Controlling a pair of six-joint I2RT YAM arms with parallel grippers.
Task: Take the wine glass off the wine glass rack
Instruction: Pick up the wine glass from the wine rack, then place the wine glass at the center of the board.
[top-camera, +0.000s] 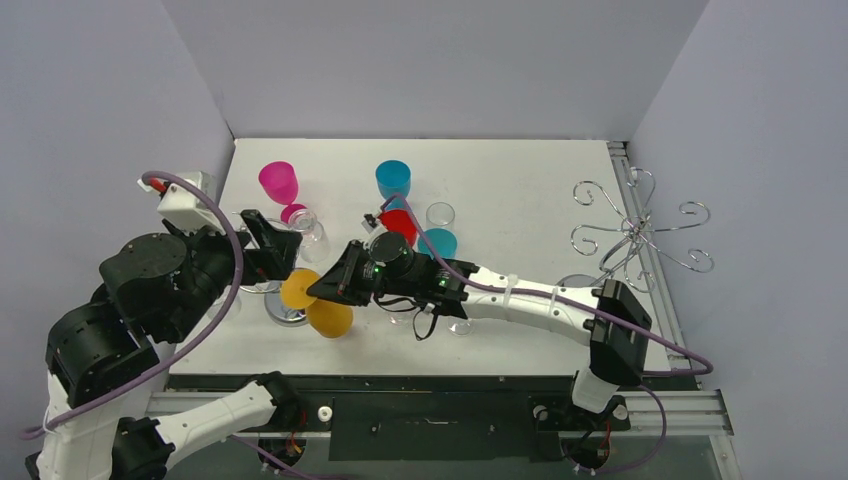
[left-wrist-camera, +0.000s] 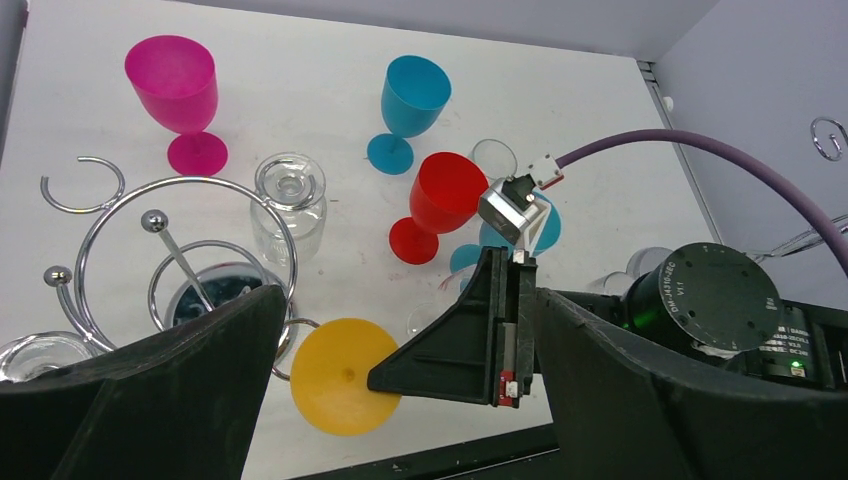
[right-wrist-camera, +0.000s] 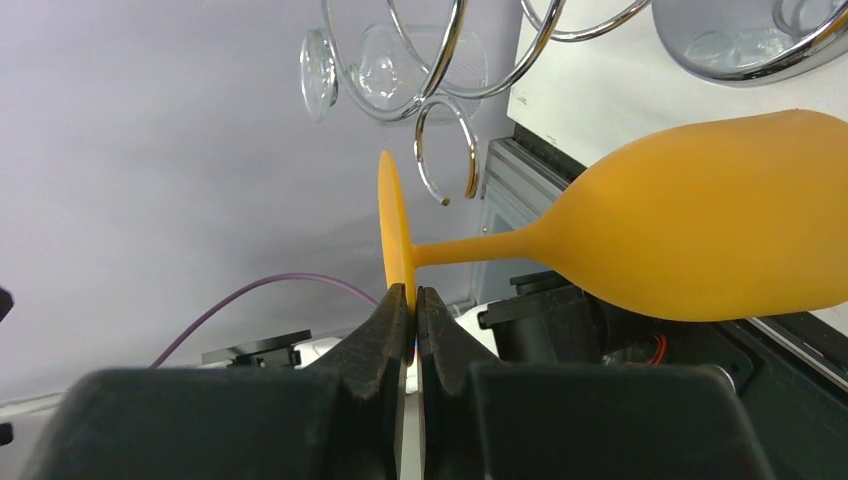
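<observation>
**Orange glass held upside down by its foot, beside the rack**

The right gripper (right-wrist-camera: 410, 300) is pinched tight on the rim of the foot (right-wrist-camera: 392, 225) of the orange wine glass (right-wrist-camera: 720, 230). Its fingers (right-wrist-camera: 385, 335) press the thin disc from both faces. The disc lies roughly level straight ahead of the fingertips.

From there the stem (right-wrist-camera: 480, 250) runs downward, crosswise to the fingers. It widens into the bowl, whose mouth points down, past the picture's edge. The glass's long axis is therefore near upright and roughly square to the line of the fingers.

In the top view the foot (top-camera: 298, 288) lies just ahead of the right gripper's tips. The bowl (top-camera: 330, 318) hangs lower, on the side toward the near edge of the table (top-camera: 520, 190).

The chrome wine glass rack (right-wrist-camera: 445, 150) sits just beyond the foot. Its open rings lie ahead of the fingertips, and a clear glass (right-wrist-camera: 380, 60) hangs in one of them. I cannot tell whether the foot touches the nearest ring.

The left gripper (top-camera: 275, 250) stands with its jaws wide apart and nothing between them. It is above the rack, near the right gripper's tips. In its own wrist view the orange foot (left-wrist-camera: 335, 385) and the right gripper's nose show between its two fingers.
</observation>
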